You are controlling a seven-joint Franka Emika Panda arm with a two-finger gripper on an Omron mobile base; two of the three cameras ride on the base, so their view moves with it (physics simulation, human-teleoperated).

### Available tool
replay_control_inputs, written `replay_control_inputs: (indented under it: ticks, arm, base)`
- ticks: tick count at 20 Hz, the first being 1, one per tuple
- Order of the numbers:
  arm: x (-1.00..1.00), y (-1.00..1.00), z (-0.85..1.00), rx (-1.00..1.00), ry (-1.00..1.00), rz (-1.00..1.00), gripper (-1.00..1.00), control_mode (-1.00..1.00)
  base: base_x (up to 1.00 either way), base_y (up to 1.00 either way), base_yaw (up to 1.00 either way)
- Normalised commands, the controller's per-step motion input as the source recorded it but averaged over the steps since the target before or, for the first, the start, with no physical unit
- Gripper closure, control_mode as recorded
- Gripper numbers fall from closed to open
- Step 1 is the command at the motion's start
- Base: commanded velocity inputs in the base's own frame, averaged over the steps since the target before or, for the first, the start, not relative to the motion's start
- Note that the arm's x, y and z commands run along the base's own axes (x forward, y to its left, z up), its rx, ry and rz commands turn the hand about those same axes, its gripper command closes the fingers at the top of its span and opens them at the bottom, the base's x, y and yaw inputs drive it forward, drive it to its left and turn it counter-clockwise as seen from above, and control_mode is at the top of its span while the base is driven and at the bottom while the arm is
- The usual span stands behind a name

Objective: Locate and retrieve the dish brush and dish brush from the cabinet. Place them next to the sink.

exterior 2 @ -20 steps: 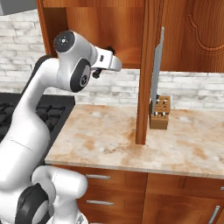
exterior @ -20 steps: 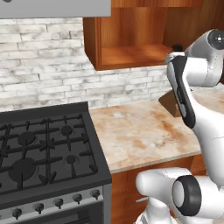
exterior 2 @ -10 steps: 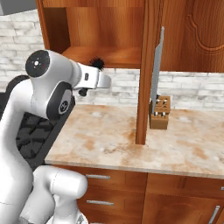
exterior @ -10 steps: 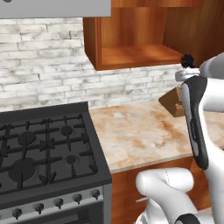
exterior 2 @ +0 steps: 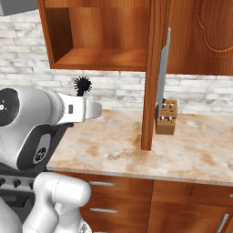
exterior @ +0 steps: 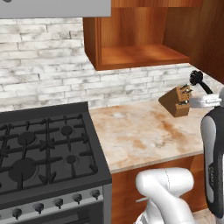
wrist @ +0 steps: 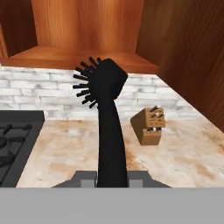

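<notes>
**Brush gripped, held up over the desk**

The jaws are clenched on the handle of 1 black brush (wrist: 108,127), low on its stem. From the grip the handle runs straight out away from the hand, and the round bristly head sits at the far end, bristles fanning to the left in the hand view. In the left base view the brush (exterior: 197,81) pokes up beyond the hand at the right edge; in the right base view its head (exterior 2: 82,85) shows just above the white wrist.

Beyond the brush head, higher up, is the cabinet (wrist: 87,57), its wooden shelf bare, door swung open (exterior 2: 161,68). Below the jaws lies the marbled desk (exterior: 144,131). A knife block (wrist: 149,126) stands on the desk past the jaws, to the right of the brush handle and well apart from it. The stove (exterior: 39,148) lies to the left of the jaws, at the desk's edge.
</notes>
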Motion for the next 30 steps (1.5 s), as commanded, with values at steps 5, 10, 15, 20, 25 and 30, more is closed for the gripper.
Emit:
replay_control_inputs:
  ticks: [5, 10, 15, 20, 25, 30]
  arm:
    - [-0.97, 0.35, -0.17, -0.06, 0.0, 0.09, 1.0, -1.0]
    - [-0.5, 0.4, -0.07, -0.1, 0.02, 0.03, 1.0, -1.0]
    - [0.0, 0.0, 0.0, 0.0, 0.0, 0.0, 1.0, -1.0]
    - [-0.1, -0.06, -0.01, 0.0, 0.0, 0.0, 1.0, 1.0]
    - [0.0, 0.0, 0.0, 0.0, 0.0, 0.0, 1.0, 1.0]
    - [0.0, 0.0, 0.0, 0.0, 0.0, 0.0, 1.0, 1.0]
  base:
    - [0.0, 0.0, 0.0]
    - [0.0, 0.0, 0.0]
    - [0.0, 0.0, 0.0]
    - [-0.15, -0.15, 0.0]
    - [-0.63, -0.5, 0.0]
    - [-0.68, -0.48, 0.0]
